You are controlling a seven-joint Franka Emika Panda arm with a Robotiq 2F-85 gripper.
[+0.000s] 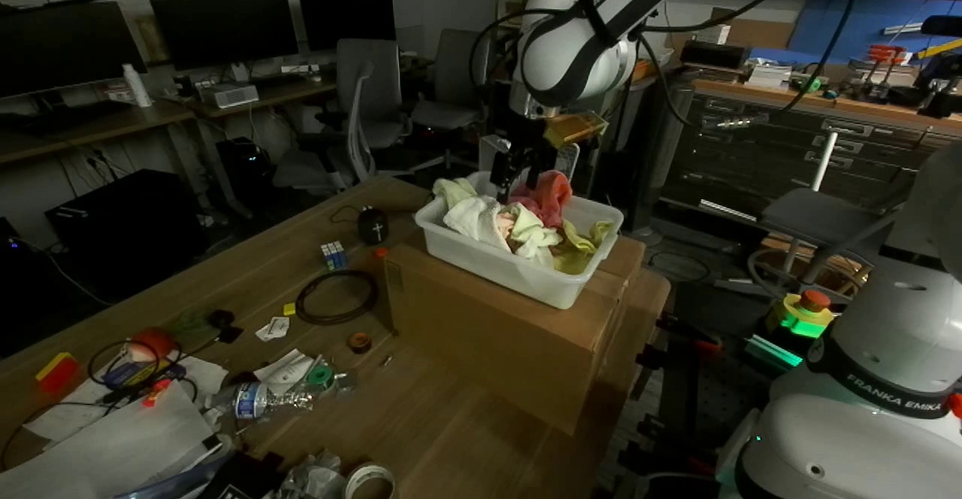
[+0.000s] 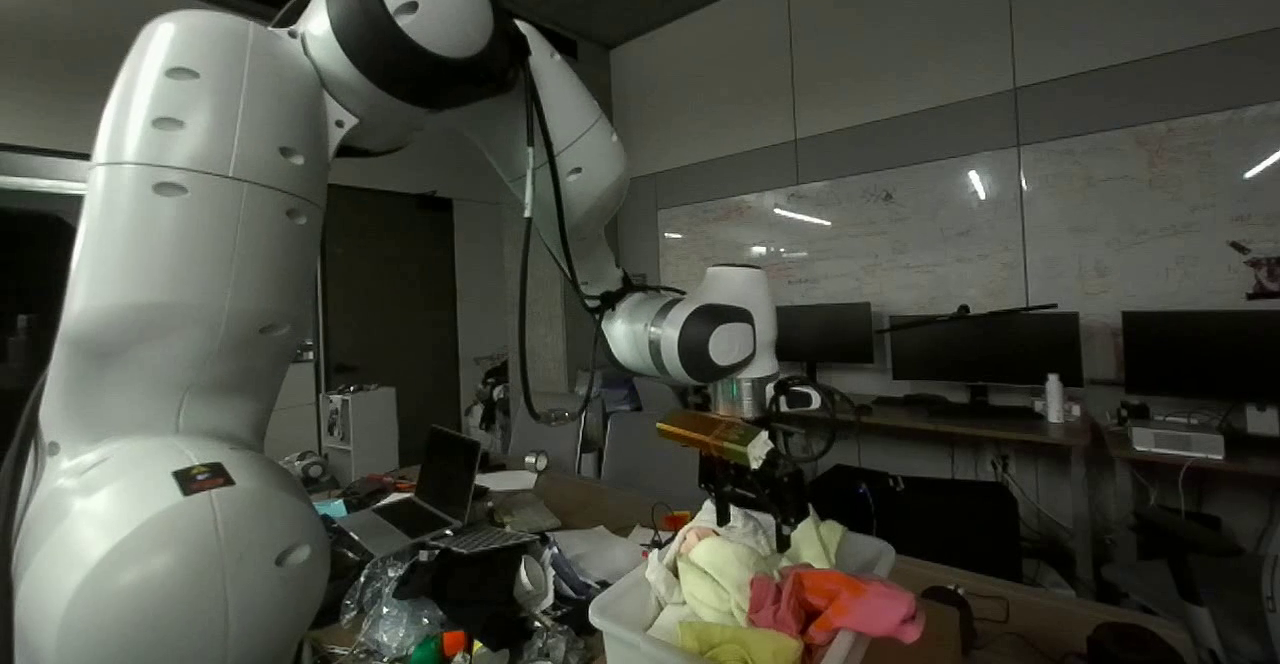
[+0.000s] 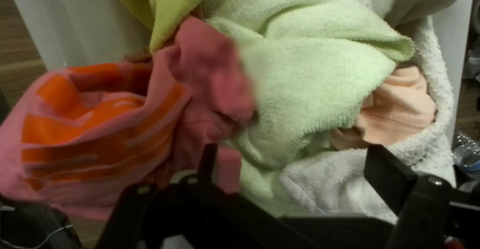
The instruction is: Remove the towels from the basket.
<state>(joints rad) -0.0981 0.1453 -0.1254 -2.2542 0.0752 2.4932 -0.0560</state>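
The basket is a white plastic bin (image 1: 502, 267), which also shows in an exterior view (image 2: 632, 634) and in the wrist view (image 3: 75, 24). It holds crumpled towels. The pink and orange towel (image 3: 101, 140) hangs over the rim in an exterior view (image 2: 850, 604). Beside it lie a pale green towel (image 3: 311, 76), a yellow-green towel (image 3: 180, 1), a peach cloth (image 3: 397, 106) and a white towel (image 3: 337, 181). My gripper (image 3: 298, 166) is open, pointing down at the towels, its fingers apart above the white and pale green ones. In an exterior view the gripper (image 1: 518, 183) is low over the pile; contact cannot be told.
The bin stands on a cardboard box (image 1: 496, 334) on a wooden table (image 1: 451, 439). A black cable coil (image 1: 337, 297), a puzzle cube (image 1: 334, 255), a round black object (image 1: 373, 226) and a plastic bottle (image 1: 259, 400) lie near it. A laptop (image 2: 430, 494) stands among clutter.
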